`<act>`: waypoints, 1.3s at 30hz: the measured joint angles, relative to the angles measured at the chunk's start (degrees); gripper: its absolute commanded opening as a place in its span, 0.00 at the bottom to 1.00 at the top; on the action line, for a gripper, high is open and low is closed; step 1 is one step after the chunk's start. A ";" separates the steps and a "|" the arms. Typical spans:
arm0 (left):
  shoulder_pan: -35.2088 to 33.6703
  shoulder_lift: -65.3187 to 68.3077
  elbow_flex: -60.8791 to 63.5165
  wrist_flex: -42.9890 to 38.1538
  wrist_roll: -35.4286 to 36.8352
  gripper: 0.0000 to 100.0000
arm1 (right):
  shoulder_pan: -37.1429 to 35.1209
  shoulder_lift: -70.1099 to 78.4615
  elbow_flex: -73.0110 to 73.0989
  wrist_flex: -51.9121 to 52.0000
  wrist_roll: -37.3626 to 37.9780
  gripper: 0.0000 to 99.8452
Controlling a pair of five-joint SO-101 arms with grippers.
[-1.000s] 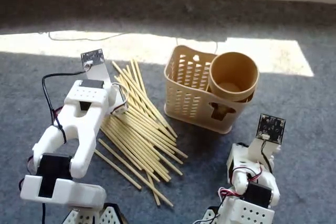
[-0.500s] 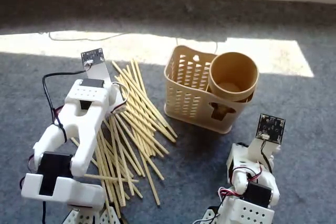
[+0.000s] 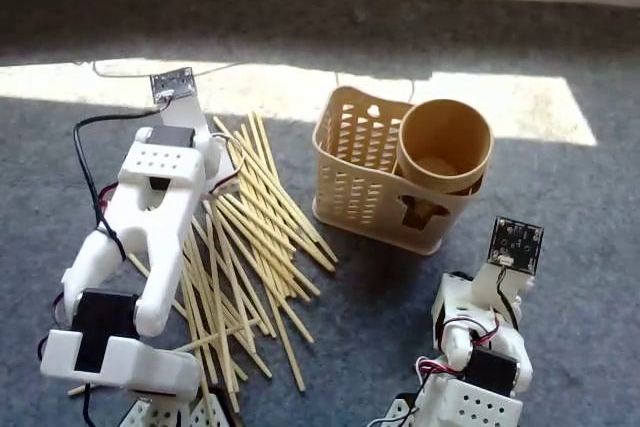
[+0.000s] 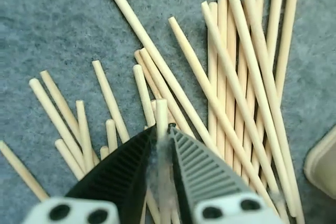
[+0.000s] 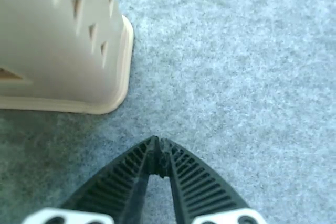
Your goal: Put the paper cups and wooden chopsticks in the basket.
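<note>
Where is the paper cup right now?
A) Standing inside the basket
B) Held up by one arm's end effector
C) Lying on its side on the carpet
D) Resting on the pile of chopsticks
A: the paper cup stands upright, open end up, inside the basket.

A grey carpet (image 3: 560, 197) carries everything; its pile is short and even, and a bright band of sunlight (image 3: 500, 107) crosses its far part; the wooden chopsticks (image 3: 265, 237) lie straight on it in a loose, crisscrossed heap, some fanned toward the near edge, a few with their far ends just beside the basket (image 3: 365, 182); the basket stands upright on the carpet, to the side of the heap, partly in the sunlit strip; a thin cable (image 3: 130, 74) trails over the carpet beyond the heap.
</note>
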 measured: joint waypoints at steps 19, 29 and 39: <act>-0.18 -23.56 0.18 -5.45 -2.55 0.01 | 0.00 0.00 0.00 0.00 0.00 0.02; -0.18 -26.11 -11.78 -9.14 -2.64 0.01 | 0.00 0.00 0.00 0.00 0.00 0.02; 4.84 -26.11 -24.18 -21.54 -2.81 0.01 | 0.00 0.00 0.00 0.00 0.00 0.02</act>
